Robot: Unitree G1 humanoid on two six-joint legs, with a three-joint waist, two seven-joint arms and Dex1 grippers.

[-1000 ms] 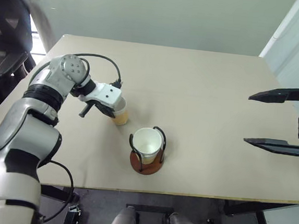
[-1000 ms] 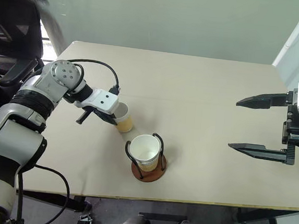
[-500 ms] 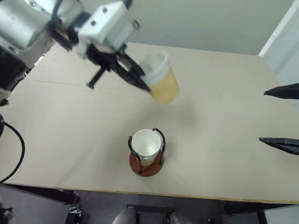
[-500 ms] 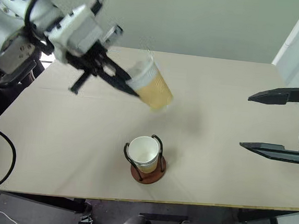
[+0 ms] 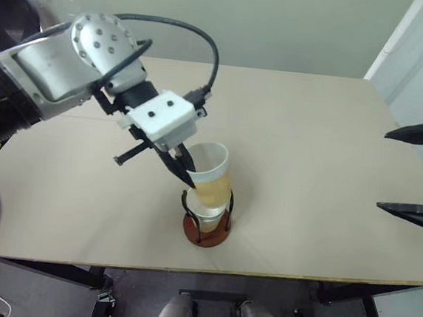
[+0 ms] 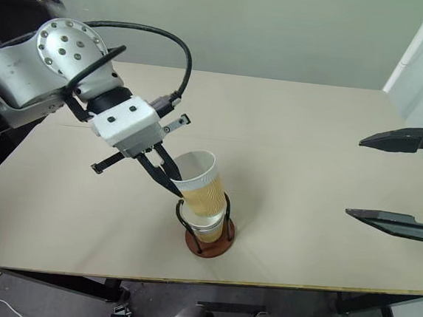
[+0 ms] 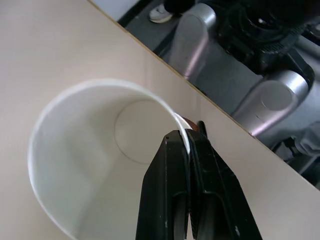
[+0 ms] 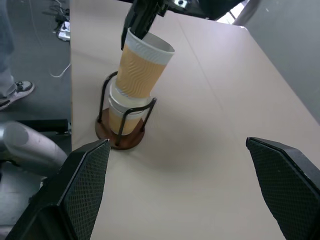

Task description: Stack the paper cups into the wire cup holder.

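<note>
My left gripper (image 5: pixel 187 177) is shut on the rim of a tan ribbed paper cup (image 5: pixel 211 175). It holds the cup tilted, with the bottom sunk into the mouth of a second paper cup (image 8: pixel 120 114). That second cup stands inside the wire cup holder (image 5: pixel 206 234) near the table's front edge. In the left wrist view the black fingers (image 7: pixel 170 165) pinch the white rim, one inside the cup (image 7: pixel 90 155) and one outside. My right gripper (image 6: pixel 402 179) hangs open far to the right, over the right part of the table, with nothing between its fingers.
The beige table (image 5: pixel 310 130) stretches behind and to both sides of the holder. Its front edge runs just below the holder's reddish base (image 8: pixel 120 139). A person's shoe (image 8: pixel 17 92) stands on the floor beside the table.
My left gripper lifted the cup off the table left of the holder, swung it up and back, then brought it down over the cup in the holder. The right gripper stays open.
</note>
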